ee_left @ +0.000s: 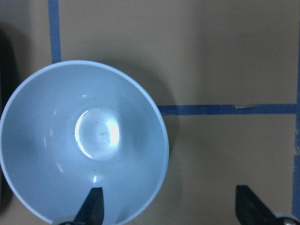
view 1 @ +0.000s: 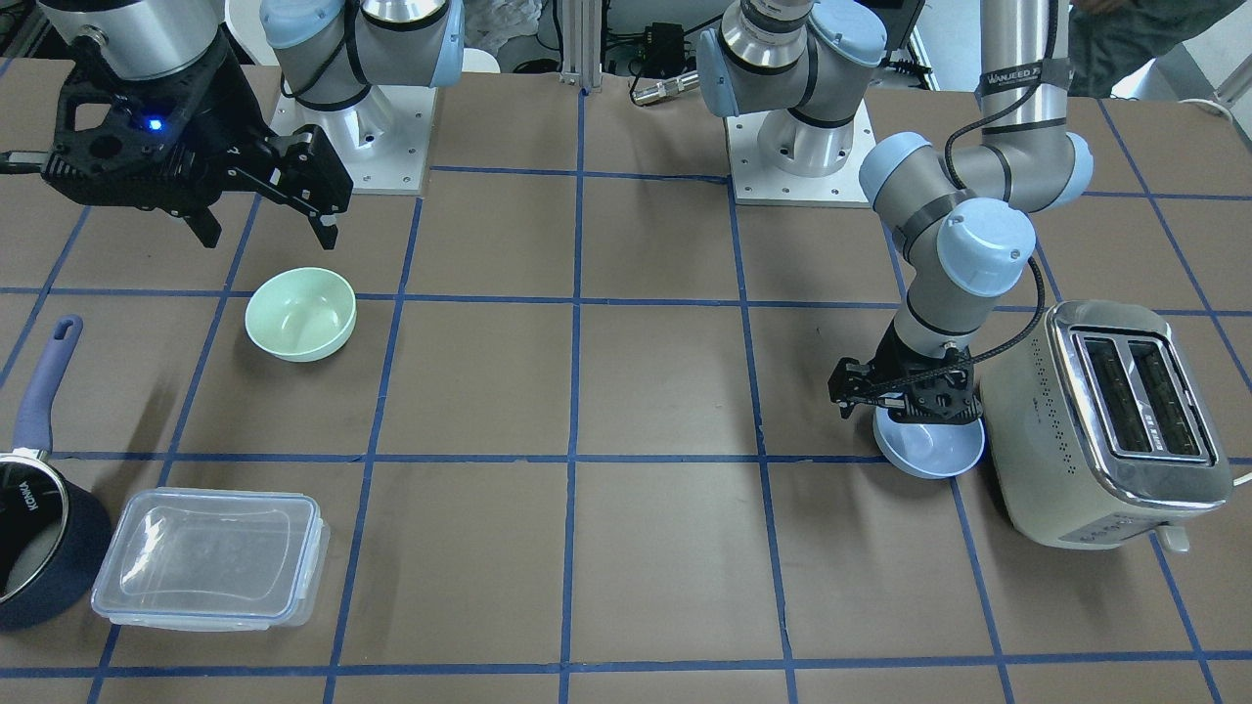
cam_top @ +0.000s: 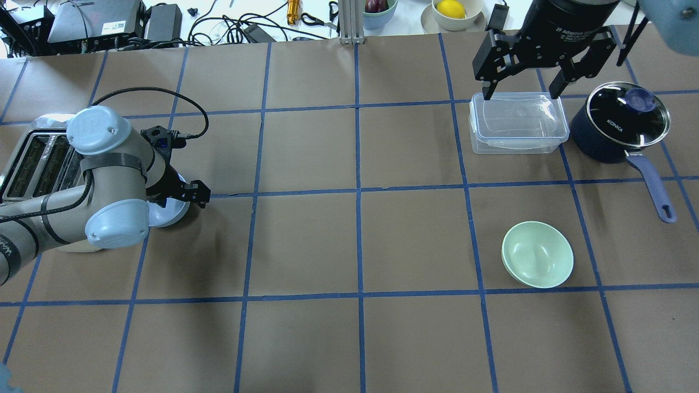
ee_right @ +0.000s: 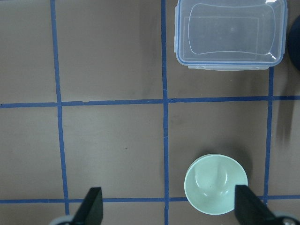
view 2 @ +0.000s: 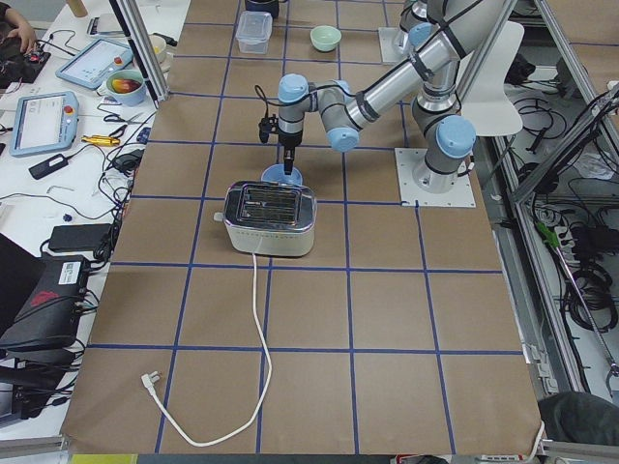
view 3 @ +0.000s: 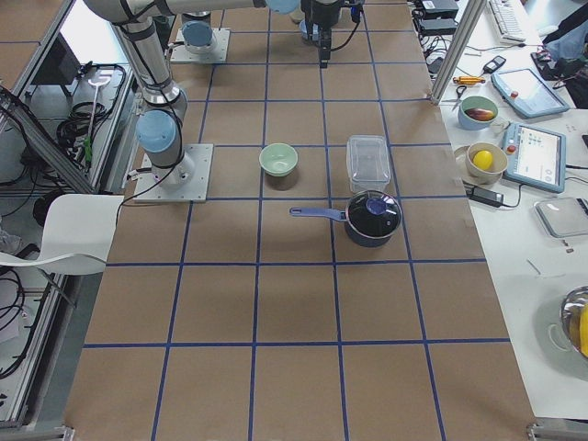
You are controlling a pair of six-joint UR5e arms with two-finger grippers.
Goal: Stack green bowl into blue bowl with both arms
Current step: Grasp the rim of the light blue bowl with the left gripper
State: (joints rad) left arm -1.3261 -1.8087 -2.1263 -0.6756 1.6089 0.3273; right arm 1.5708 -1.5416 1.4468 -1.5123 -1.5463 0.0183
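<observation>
Items: green bowl (view 1: 300,313), blue bowl (ee_left: 84,140). Likely light, rigid, slick plastic; pinch rim wall. State: left hand (ee_left: 171,208) wide, straddling blue bowl rim; right hand (ee_right: 171,208) wide, aloft.

You have two bowls on the table: one green bowl (view 1: 300,314) and one blue bowl (view 1: 929,452). You have one toaster (view 1: 1105,420), one pot (view 1: 44,548) and one clear box (view 1: 210,557). You also have two robot arms, the left arm (view 1: 978,244) and the right arm (view 1: 127,34).

"KONKA" on pot lid (cam_top: 622,117); perhaps "WANJEED" on arm band (view 1: 1017,76).
</observation>
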